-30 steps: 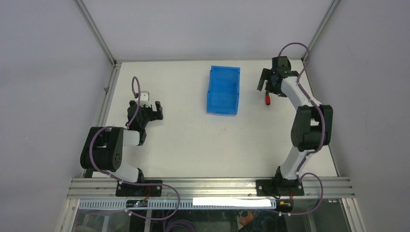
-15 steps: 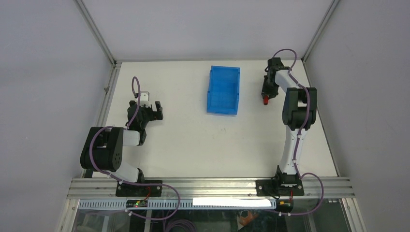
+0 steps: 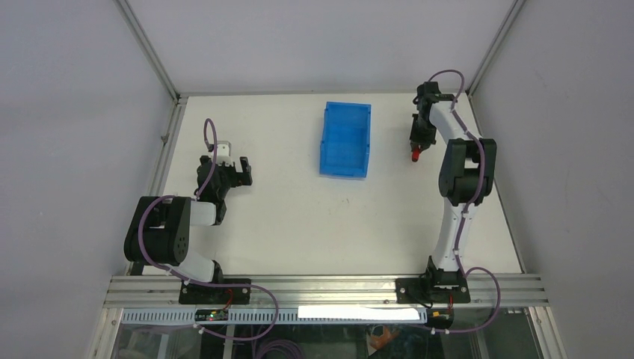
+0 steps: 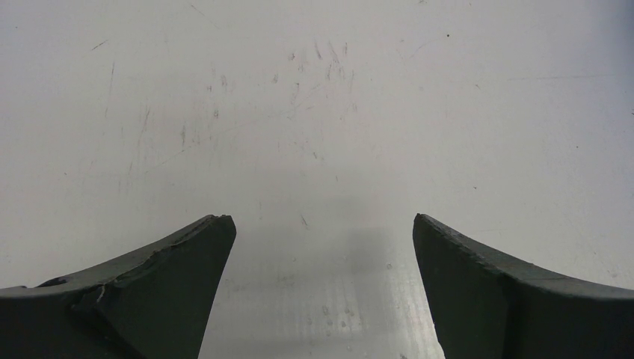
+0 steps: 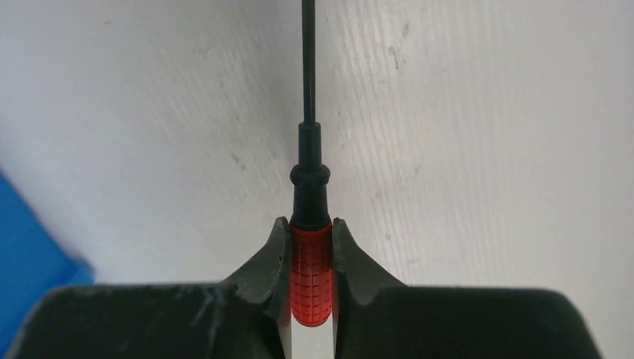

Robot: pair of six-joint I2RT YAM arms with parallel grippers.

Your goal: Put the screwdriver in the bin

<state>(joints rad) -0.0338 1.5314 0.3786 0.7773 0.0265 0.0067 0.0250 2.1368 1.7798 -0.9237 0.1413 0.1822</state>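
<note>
The screwdriver (image 5: pixel 309 183) has a red ribbed handle and a thin black shaft that points away from the wrist camera. My right gripper (image 5: pixel 310 226) is shut on the red handle, one finger pressed to each side. From above, the screwdriver's red end (image 3: pixel 415 155) shows just below the right gripper (image 3: pixel 417 143), at the table's far right. The blue bin (image 3: pixel 346 140) stands to its left, apart from it, with nothing inside; a blue corner of the bin (image 5: pixel 30 247) shows in the right wrist view. My left gripper (image 4: pixel 321 224) is open over bare table, far to the left (image 3: pixel 238 170).
The white table (image 3: pixel 299 217) is framed by grey walls with metal rails at the far corners. A small white block (image 3: pixel 223 149) sits on the left arm's wrist. The right arm's elbow (image 3: pixel 465 168) stands tall near the right edge.
The right gripper's jaws went from wide open over the screwdriver to shut on its red handle. The right arm's elbow swung upright and left. The left arm has not moved.
</note>
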